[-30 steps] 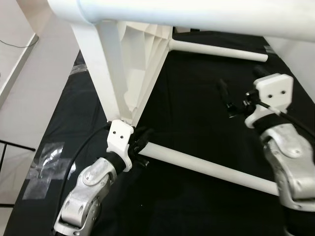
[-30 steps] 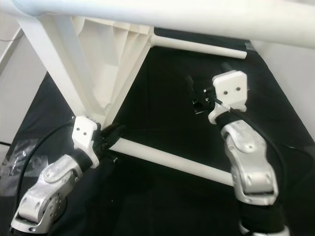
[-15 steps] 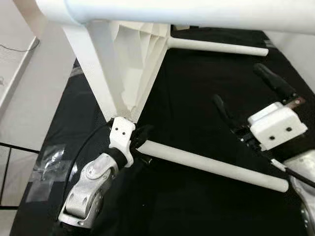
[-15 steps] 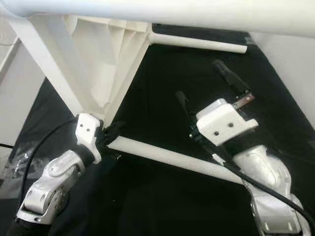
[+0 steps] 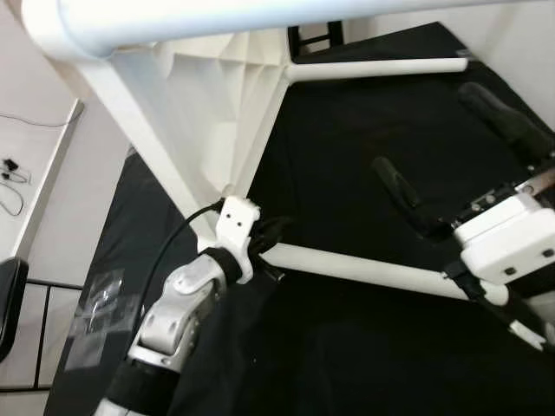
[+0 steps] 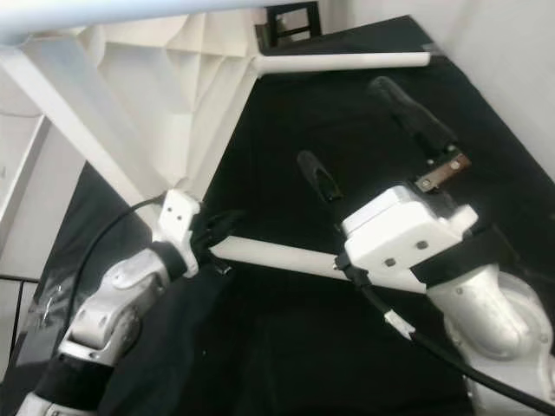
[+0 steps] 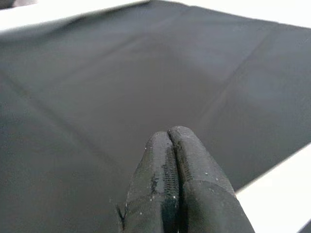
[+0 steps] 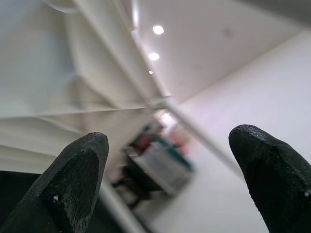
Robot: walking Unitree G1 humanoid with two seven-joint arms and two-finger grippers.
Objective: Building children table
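The white children's table (image 5: 204, 113) lies tipped on a black cloth (image 5: 347, 347), its ribbed underside facing me. One white leg (image 5: 364, 270) runs low across the cloth, another leg (image 5: 373, 68) lies farther back, and a third leg (image 5: 260, 17) crosses just below my head. My left gripper (image 5: 273, 234) sits at the base of the low leg, where it joins the tabletop; in its wrist view the fingers (image 7: 170, 184) are pressed together with nothing between them. My right gripper (image 5: 426, 126) hovers open over the low leg's outer half, its fingers (image 8: 73, 179) spread wide toward the table's underside.
Grey floor borders the cloth on the left. A black frame (image 5: 316, 36) stands beyond the far leg. A cable (image 5: 13, 173) lies by the left wall. A pale wall (image 6: 503, 78) borders the cloth on the right.
My head view has shifted. The right gripper rose and turned, with its fingers still spread wide. The left gripper has stayed at the leg's base.
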